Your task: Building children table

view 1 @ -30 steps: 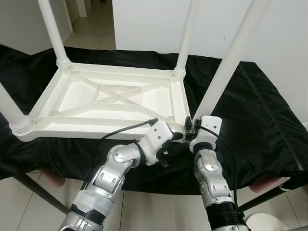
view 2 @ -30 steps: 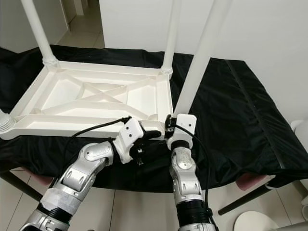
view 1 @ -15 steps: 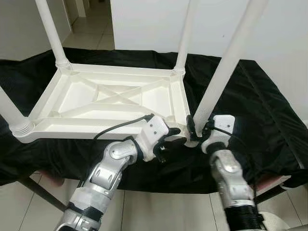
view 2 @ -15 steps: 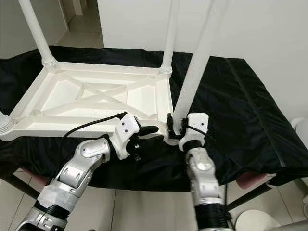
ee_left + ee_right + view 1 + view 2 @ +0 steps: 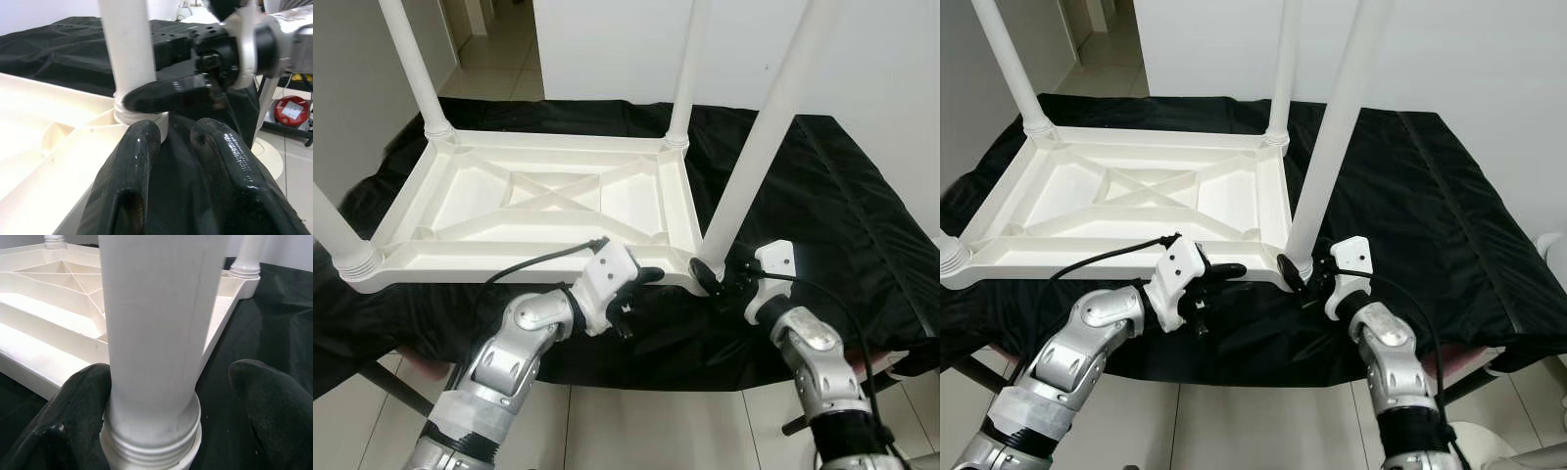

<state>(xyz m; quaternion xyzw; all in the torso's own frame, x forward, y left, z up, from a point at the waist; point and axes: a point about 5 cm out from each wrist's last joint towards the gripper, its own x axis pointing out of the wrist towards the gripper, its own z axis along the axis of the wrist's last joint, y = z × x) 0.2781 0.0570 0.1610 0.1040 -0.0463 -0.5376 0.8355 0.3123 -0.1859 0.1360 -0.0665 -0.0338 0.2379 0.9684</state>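
Observation:
A white plastic children's table [image 5: 509, 262] lies upside down on a black cloth [image 5: 822, 196], its legs pointing up. My right gripper [image 5: 713, 279] is open around the base of the near right leg [image 5: 754, 157]. In the right wrist view one finger [image 5: 83, 401] touches that leg [image 5: 156, 333] and the other finger [image 5: 264, 396] stands apart from it. My left gripper [image 5: 641, 294] is open with nothing in it, just under the table's front edge, left of that leg. The left wrist view looks past its fingers [image 5: 132, 166] at the leg [image 5: 129, 54].
Three more legs stand at the far left [image 5: 411, 64], far right [image 5: 685, 69] and near left [image 5: 333, 230]. The cloth's front edge hangs beneath my arms, with tiled floor [image 5: 636, 431] below. A white wall stands behind and a doorway opens at the back left.
My right arm has swung out to the right, so its gripper now reaches the leg base from the right. The left gripper has drawn back a little to the left.

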